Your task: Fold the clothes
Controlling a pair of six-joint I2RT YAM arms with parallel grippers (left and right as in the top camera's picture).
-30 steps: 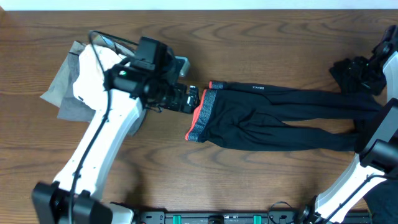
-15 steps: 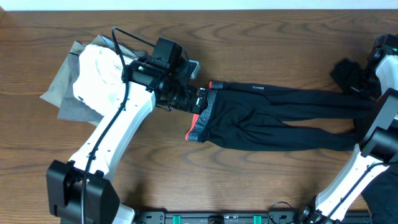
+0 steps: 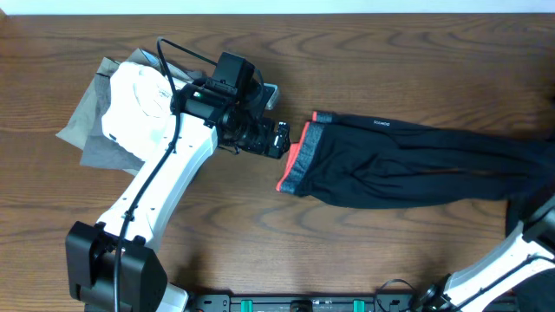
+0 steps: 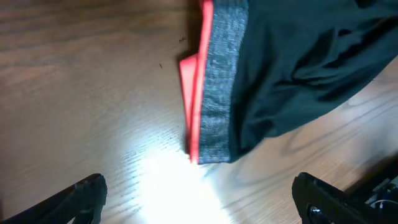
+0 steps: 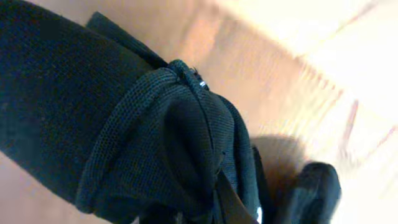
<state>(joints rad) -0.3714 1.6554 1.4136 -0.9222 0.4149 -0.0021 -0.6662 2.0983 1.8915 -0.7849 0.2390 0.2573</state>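
Note:
The clothes here are long black leggings (image 3: 408,165) lying lengthwise across the wooden table, legs running off the right edge. Their grey waistband (image 3: 299,160) with a coral-red edge faces left. In the left wrist view the waistband (image 4: 221,81) lies ahead of my left gripper (image 4: 202,205), which is open just left of it and touches nothing. That left gripper (image 3: 279,139) hovers beside the waistband's upper corner. My right gripper (image 5: 249,205) is shut on bunched black leggings fabric (image 5: 124,124); it is outside the overhead view.
A white garment (image 3: 130,100) on a grey one (image 3: 82,130) lies at the back left, partly under the left arm. The right arm's link (image 3: 538,221) shows at the lower right. Bare wood lies in front of the leggings.
The leggings have slid to the right, legs pulled off frame with the right gripper, which closed on them. The left arm moved slightly toward the waistband, then held still.

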